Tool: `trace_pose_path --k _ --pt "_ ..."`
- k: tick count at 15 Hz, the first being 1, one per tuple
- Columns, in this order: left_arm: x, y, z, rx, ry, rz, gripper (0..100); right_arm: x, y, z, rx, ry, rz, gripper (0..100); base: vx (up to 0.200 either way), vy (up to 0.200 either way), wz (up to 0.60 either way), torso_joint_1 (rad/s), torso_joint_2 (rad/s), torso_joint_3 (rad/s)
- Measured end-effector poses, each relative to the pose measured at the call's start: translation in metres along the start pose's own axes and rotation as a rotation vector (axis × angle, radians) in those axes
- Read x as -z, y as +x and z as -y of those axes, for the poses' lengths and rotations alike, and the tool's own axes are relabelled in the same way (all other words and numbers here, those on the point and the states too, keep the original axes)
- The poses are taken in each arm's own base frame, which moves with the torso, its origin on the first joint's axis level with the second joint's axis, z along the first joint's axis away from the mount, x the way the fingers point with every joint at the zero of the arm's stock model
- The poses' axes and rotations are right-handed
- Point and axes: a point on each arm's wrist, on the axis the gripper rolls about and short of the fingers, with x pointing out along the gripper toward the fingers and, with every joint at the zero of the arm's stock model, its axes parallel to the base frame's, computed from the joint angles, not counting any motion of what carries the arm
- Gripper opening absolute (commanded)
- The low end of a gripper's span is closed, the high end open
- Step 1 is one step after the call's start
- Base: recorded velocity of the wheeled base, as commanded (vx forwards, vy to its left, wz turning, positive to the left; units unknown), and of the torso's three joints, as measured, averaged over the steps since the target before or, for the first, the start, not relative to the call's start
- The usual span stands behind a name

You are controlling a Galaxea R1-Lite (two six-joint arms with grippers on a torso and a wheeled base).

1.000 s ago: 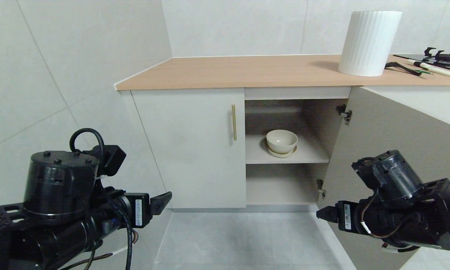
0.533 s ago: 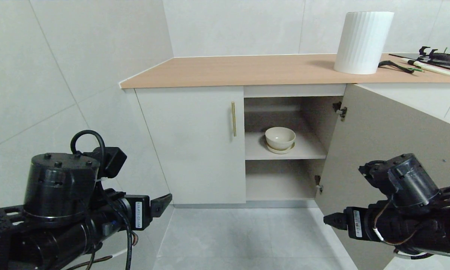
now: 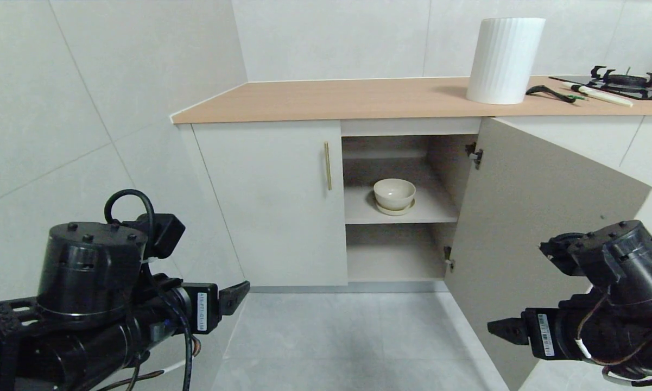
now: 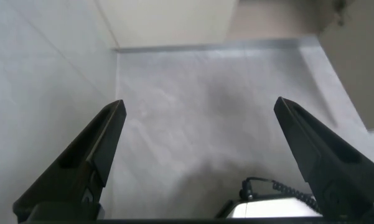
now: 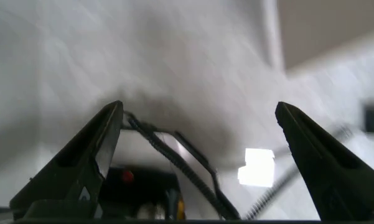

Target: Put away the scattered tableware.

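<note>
A cream bowl point(image 3: 394, 193) sits on a small cream plate point(image 3: 395, 208) on the upper shelf of the open cabinet point(image 3: 399, 214). My left gripper point(image 3: 236, 295) hangs low at the left, well short of the cabinet; in the left wrist view its fingers point(image 4: 93, 155) stand wide apart over the grey floor, with the gripper point(image 4: 202, 155) holding nothing. My right gripper point(image 3: 505, 331) hangs low at the right, beside the open door point(image 3: 526, 228). It is open and empty too point(image 5: 199, 155).
The cabinet's left door point(image 3: 271, 201) is shut, with a brass handle point(image 3: 327, 165). On the wooden countertop point(image 3: 326, 100) stand a white ribbed cylinder point(image 3: 502, 60) and some utensils point(image 3: 575, 93) by a stove. Grey tiled floor point(image 3: 347, 342) lies before the cabinet.
The whole head view has drawn back and shifted, so the cabinet looks smaller. My right gripper has dropped lower and farther right in view; the left one keeps its place.
</note>
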Motion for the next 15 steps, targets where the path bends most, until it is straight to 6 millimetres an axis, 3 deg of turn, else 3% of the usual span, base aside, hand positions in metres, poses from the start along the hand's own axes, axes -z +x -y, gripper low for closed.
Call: trace_pose_path --k 1,15 --pt "0.0001 0.0002 -0.0003 -0.002 -0.001 -0.001 100 -0.0001 -0.0027 0.001 0.0 -0.008 0.001 100 -0.2 -0.2 0.0 0.002 0.01 0.002" --pt "-0.0014 0.0004 -0.0001 0.002 -0.009 0.017 100 -0.0048 -0.0066 0.0055 0.004 0.012 0.027 100 0.0 0.0 0.0 0.0 0.0 0.0"
